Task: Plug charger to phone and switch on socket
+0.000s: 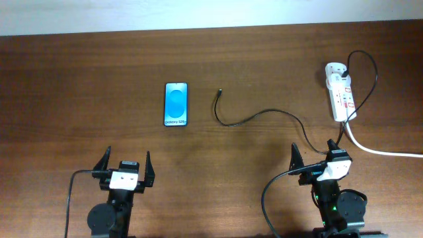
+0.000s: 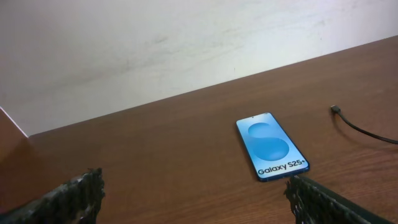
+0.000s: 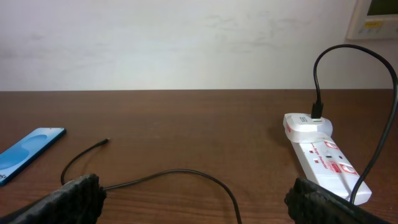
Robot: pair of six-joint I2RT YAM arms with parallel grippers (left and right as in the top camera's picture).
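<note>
The phone lies flat on the brown table with its blue screen up; it also shows in the left wrist view and at the left edge of the right wrist view. The charger cable snakes from its plug tip near the phone to the white socket strip. The tip also shows in both wrist views. The socket holds a white adapter. My left gripper is open and empty in front of the phone. My right gripper is open and empty, near the cable.
The socket's thick white cord runs off the right edge of the table. A pale wall stands behind the table's far edge. The arms' black cables hang at the front.
</note>
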